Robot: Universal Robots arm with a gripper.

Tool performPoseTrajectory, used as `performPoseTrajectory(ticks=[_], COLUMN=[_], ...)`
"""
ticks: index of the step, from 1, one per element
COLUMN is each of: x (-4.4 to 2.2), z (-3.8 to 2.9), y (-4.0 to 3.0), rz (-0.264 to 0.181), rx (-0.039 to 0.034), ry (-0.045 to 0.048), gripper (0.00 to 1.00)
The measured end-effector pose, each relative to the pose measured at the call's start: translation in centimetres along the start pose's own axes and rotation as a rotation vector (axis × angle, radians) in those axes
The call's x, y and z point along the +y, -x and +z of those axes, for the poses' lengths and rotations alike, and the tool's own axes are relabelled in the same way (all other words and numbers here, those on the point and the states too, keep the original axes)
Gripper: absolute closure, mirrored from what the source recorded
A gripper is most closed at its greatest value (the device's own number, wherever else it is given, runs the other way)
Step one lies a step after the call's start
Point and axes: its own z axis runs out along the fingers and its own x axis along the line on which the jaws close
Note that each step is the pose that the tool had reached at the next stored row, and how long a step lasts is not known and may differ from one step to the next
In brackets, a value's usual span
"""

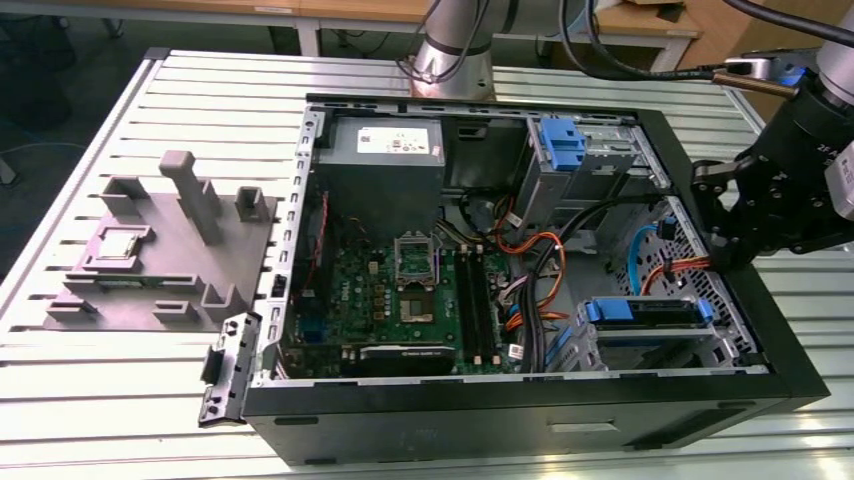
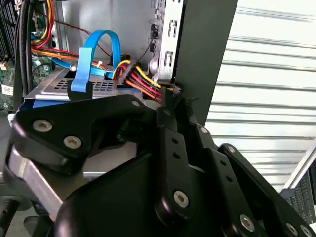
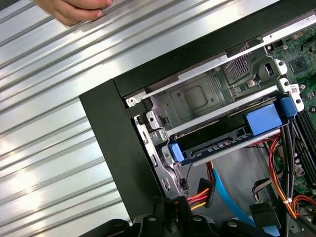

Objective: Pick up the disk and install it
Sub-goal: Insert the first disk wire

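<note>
The fingers (image 2: 165, 116) of the gripper (image 2: 170, 101) appear only partly closed, their tips just beside the black wall of the computer case (image 1: 534, 420) and a bundle of red, yellow and orange wires (image 2: 136, 79). The disk (image 1: 645, 312) sits in a metal bay at a corner of the open case, its blue carrier (image 3: 261, 121) showing in the first wrist view. In the exterior view, the gripper hangs over the case's edge on the exterior view's right, near that bay. A person's hand (image 3: 74, 10) rests on the ribbed metal table (image 1: 134, 400).
</note>
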Motion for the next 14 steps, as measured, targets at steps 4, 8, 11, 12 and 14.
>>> performPoseTrajectory(ticks=[4,8,11,12,14], x=[0.00,-0.01,-0.01,-0.02,-0.03], z=[0.02,0.03,0.03,0.03,0.03], y=[0.00,-0.03,-0.04,-0.05,-0.07], rz=[0.000,-0.001,-0.001,-0.001,-0.001], rx=[0.0010,0.0033,0.0047,0.0049,0.0055], ry=[0.0021,0.0075,0.0104,0.0110,0.0121], gripper=[0.82,0.82,0.82,0.82,0.82])
